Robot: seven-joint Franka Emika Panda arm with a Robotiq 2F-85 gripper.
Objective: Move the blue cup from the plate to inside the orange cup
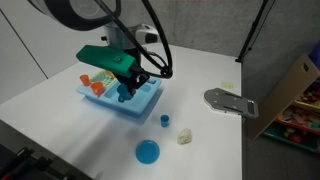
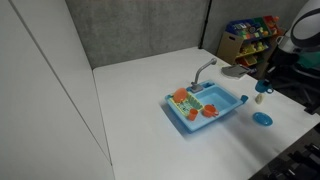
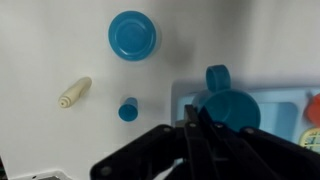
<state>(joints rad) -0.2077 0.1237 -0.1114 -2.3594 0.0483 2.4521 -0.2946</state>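
Observation:
My gripper (image 3: 193,120) is shut on the rim of the blue cup (image 3: 226,104), which has a handle pointing away. It holds the cup over the near edge of the light blue toy sink (image 1: 145,103). The round blue plate (image 3: 131,35) lies bare on the white table; it also shows in both exterior views (image 1: 147,152) (image 2: 262,118). Orange things, the orange cup among them, sit at the far end of the sink (image 1: 97,88) (image 2: 181,97). An orange edge shows at the right border of the wrist view (image 3: 312,110).
A small blue cylinder (image 3: 128,109) and a cream-coloured piece (image 3: 74,93) lie on the table near the plate. A grey metal piece (image 1: 228,101) lies to the side. A toy shelf (image 2: 248,35) stands beyond the table.

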